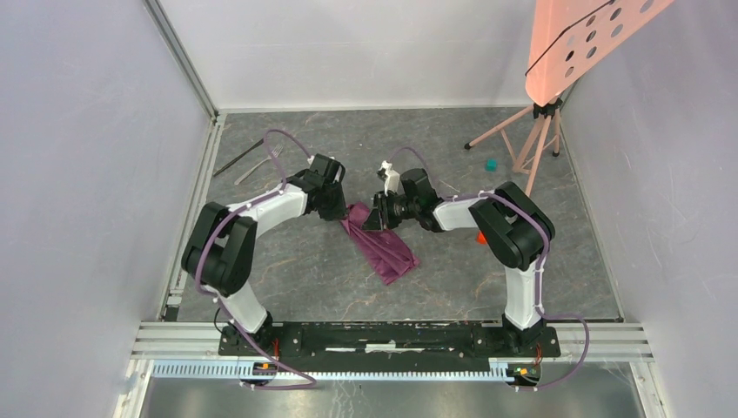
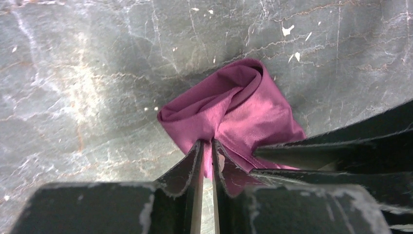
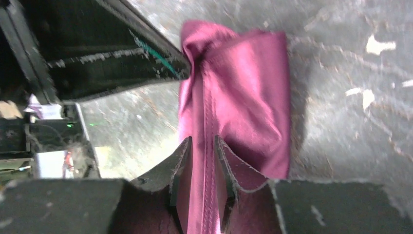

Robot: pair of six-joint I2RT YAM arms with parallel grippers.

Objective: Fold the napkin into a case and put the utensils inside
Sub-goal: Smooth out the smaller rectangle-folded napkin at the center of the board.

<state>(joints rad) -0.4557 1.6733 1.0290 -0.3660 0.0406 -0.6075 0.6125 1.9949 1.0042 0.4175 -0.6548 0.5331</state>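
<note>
Surveying the tabletop (image 1: 296, 283) from its left side, the inspector finds the utensils, a dark knife (image 1: 237, 161) and a silver fork (image 1: 258, 165), lying side by side near the far left corner, well apart from the cloth and untouched by either arm. Next, near the middle, the left gripper (image 2: 208, 142) is pinched onto a bunched end of the napkin (image 1: 383, 248), its jaws nearly together with fabric caught between them. The napkin runs as a narrow, rumpled strip from between the two grippers toward the near edge, layered lengthwise but loose and twisted at the held end. At that end the right gripper (image 3: 202, 139) has a hemmed fold between its jaws, which stand slightly apart; whether they press the cloth cannot be told. A small teal cube (image 1: 491, 163) sits near the far right corner. In the inspector's judgement, folding is partly done: no tidy case has been formed, and both utensils remain to be placed inside.
</note>
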